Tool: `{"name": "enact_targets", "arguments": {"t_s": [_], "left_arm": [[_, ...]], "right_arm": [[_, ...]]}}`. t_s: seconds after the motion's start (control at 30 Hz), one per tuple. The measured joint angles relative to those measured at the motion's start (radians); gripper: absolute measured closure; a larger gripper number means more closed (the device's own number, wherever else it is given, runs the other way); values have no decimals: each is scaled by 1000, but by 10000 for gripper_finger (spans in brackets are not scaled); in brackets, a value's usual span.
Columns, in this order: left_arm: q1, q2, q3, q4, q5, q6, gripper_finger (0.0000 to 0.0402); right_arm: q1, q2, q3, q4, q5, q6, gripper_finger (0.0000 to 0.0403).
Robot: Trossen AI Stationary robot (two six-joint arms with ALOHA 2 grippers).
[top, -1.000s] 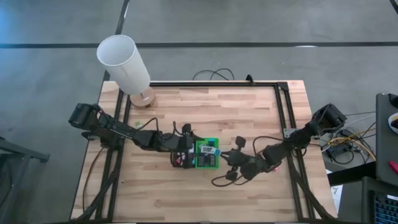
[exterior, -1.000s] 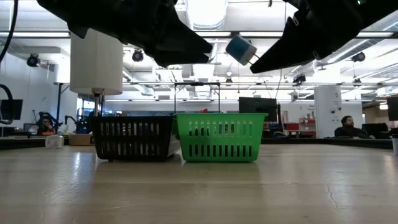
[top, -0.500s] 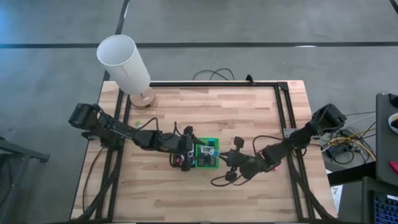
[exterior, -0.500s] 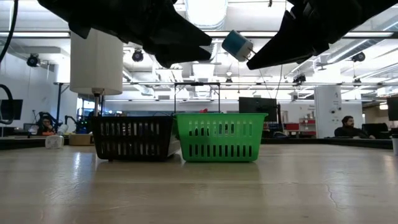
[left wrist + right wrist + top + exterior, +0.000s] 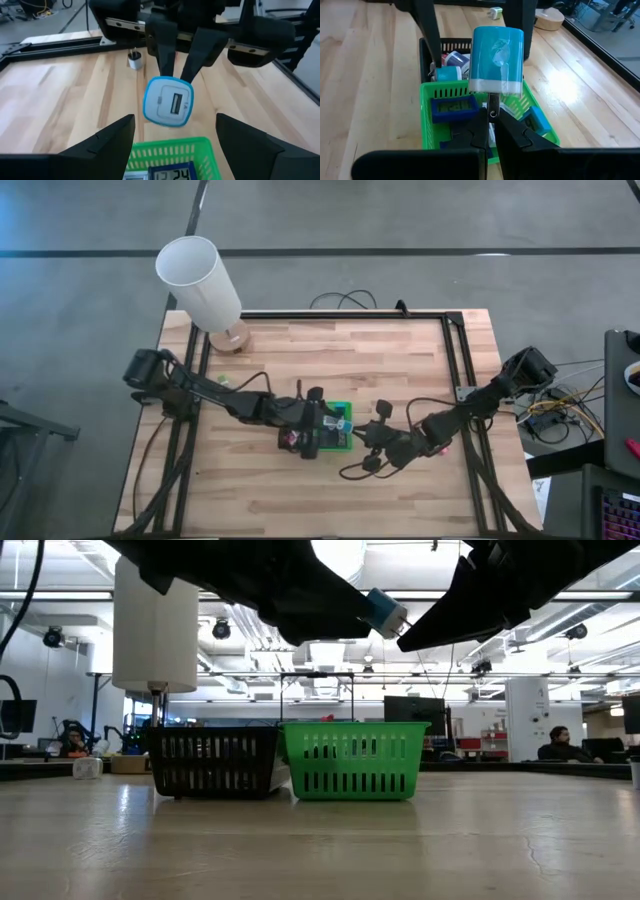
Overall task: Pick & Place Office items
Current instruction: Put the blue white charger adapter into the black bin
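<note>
Handing over cleanly means the parted left tool squaring on the teal charger before the right tool, clamped on its prong above the green basket, lets go.

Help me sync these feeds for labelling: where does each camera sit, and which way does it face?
High view: overhead, looking straight down at the wooden table; both arms show.
Low view: at tabletop height, facing the green slotted plastic basket; arms overhang.
Left wrist view: on the left arm, facing the right gripper; own open fingers show.
Right wrist view: on the right arm, over the basket; own shut fingers show.
All share the teal-and-white blocky item.
</note>
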Motion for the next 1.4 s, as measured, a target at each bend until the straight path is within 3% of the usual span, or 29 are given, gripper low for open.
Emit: {"name": "enact_targets", "arguments": {"t_s": [1.4], "left_arm": [[3, 23, 39, 9, -19, 27, 117]], "right_arm": [[0, 1, 0, -1, -6, 8, 390]]}}
